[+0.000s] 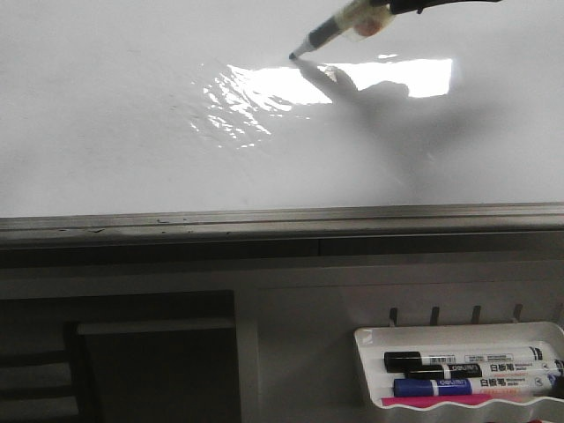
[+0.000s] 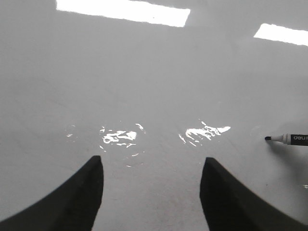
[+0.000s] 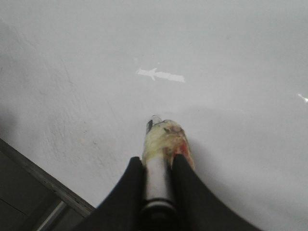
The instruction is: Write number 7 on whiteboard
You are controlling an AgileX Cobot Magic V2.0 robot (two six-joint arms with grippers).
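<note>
The right gripper point(image 1: 374, 19) is cut off by the front view's top edge, the marker point(image 2: 291, 139) runs off the left wrist view's side, and labels on the tray's markers point(image 1: 471, 370) are only partly readable.

The glossy whiteboard point(image 1: 106, 132) lies flat, a marker's tip point(image 1: 293, 56) touching its surface.

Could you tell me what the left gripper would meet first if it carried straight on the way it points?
Probably the bare whiteboard: the open left gripper faces it, with nothing between.
</note>
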